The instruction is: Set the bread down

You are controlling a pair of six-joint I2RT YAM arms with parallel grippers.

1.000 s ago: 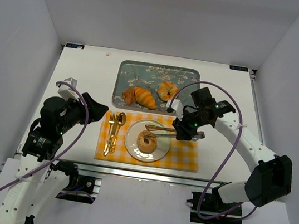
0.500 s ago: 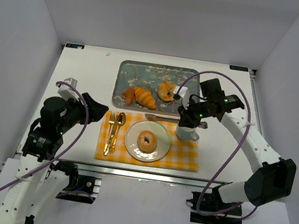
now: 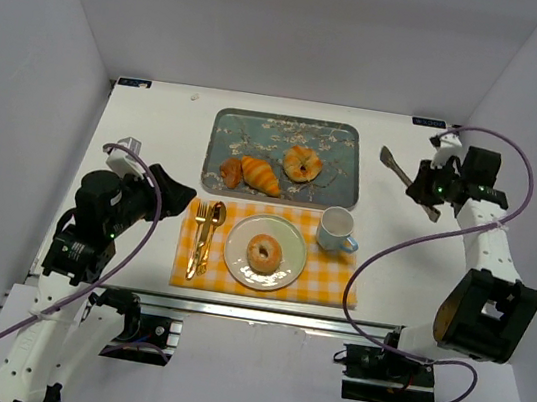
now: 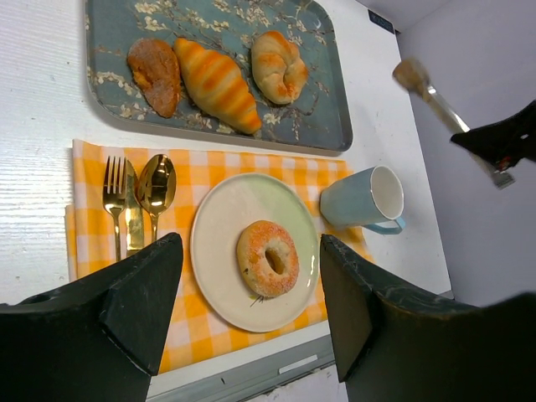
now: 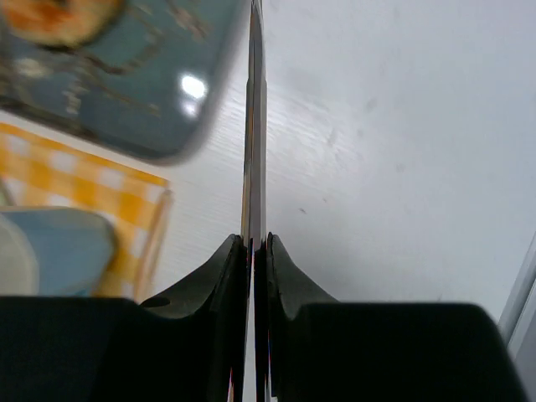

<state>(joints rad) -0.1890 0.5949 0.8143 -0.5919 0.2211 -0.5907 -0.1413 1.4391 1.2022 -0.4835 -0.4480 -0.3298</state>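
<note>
Bread [image 4: 253, 261]: one ring on one plate [image 4: 224, 224]; tray [image 3: 336, 177]: three pastries [image 3: 260, 176]; left gripper [image 3: 178, 196] agape; right gripper [image 5: 254, 244] clamps tongs [image 3: 393, 163]

White table [image 3: 156, 139] being enclosed on three sides by plain pale-grey walls [image 3: 295, 23]. Scene being lit evenly; soft shadows being cast on its surface.

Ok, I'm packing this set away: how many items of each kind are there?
Breads: 4, ring bread, croissant, golden bun, brown bun
Cutlery: 3, fork, knife, spoon
Plate: 1
Mug: 1
Tray: 1
Cloth: 1
Tongs: 1
Total: 12
</note>
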